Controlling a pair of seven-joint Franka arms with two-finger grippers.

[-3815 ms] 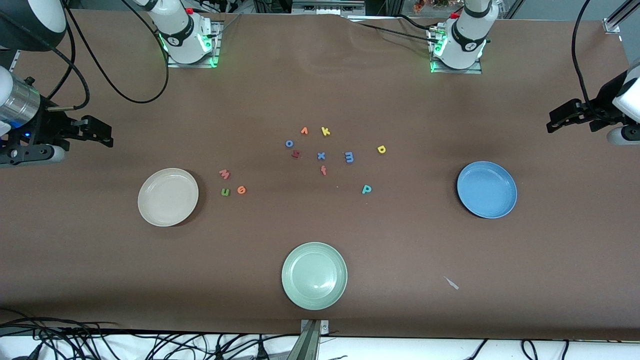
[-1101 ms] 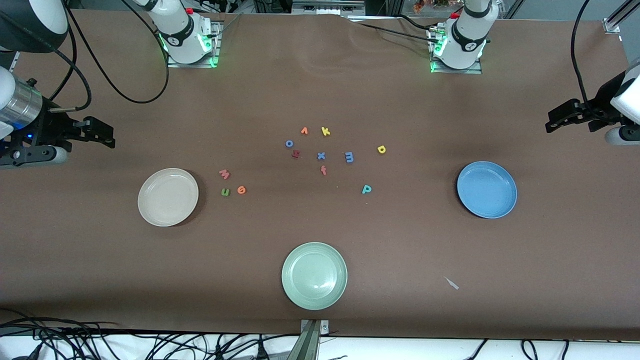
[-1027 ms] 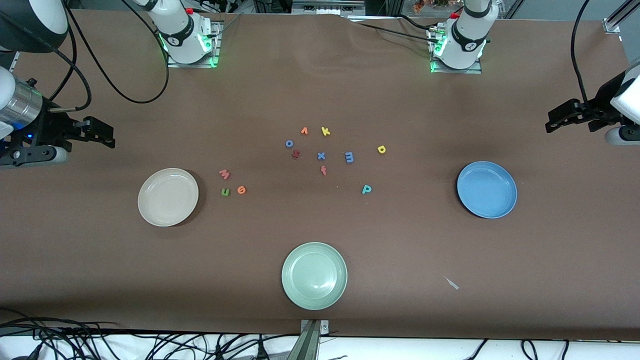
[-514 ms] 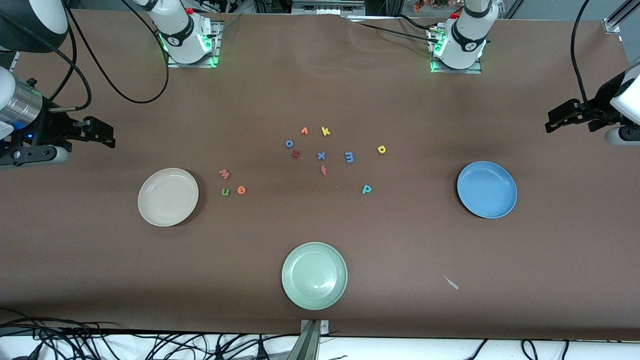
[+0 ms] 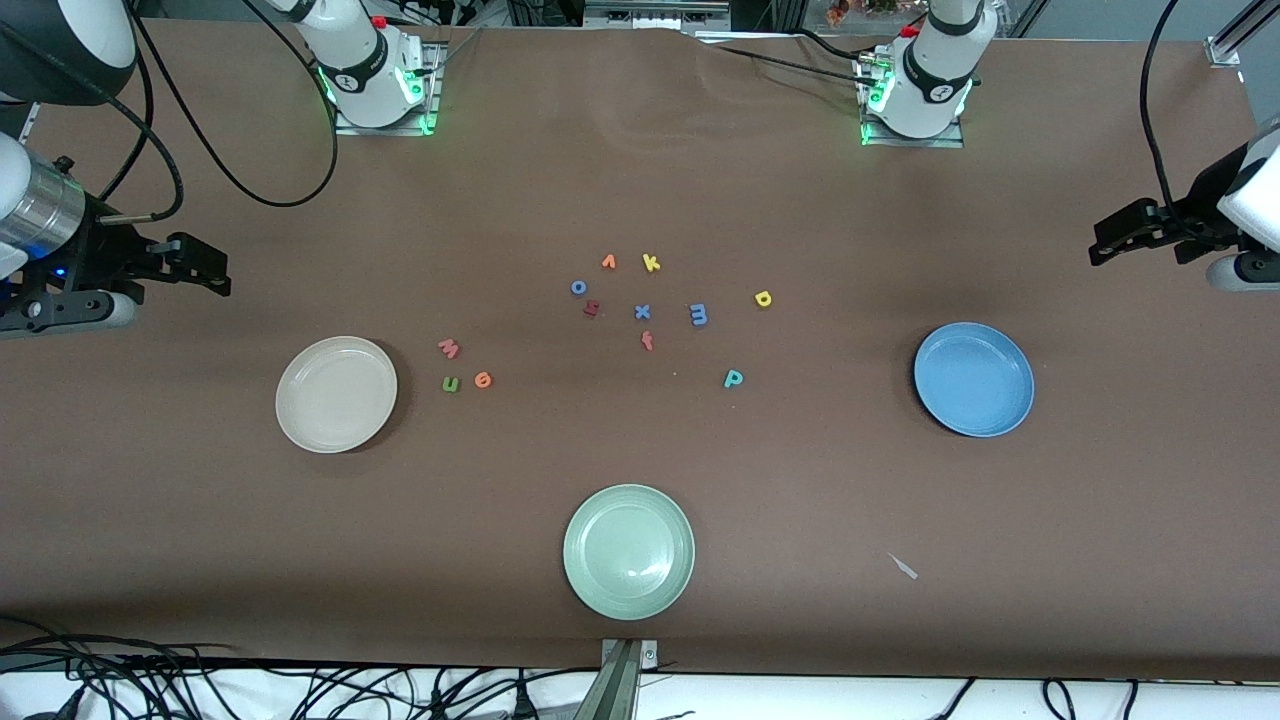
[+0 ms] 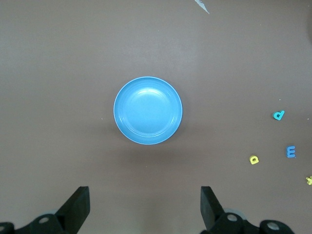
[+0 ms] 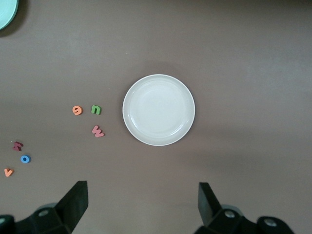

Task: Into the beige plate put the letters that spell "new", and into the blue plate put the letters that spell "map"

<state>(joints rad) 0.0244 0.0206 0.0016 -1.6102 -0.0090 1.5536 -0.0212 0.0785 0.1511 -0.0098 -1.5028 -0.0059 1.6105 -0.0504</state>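
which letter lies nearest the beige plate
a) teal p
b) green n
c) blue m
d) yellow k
b: the green n lies on the table just beside the beige plate, next to the orange e; the other three letters lie farther toward the left arm's end.

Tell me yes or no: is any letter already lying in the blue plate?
No, the blue plate holds nothing; the teal "p" lies on the table beside it.

The black two-finger left gripper [image 5: 1100, 245] is hanging in the air at the left arm's end of the table, jaws spread wide and holding nothing. The black two-finger right gripper [image 5: 215, 272] is hanging likewise at the right arm's end, equally wide and empty.
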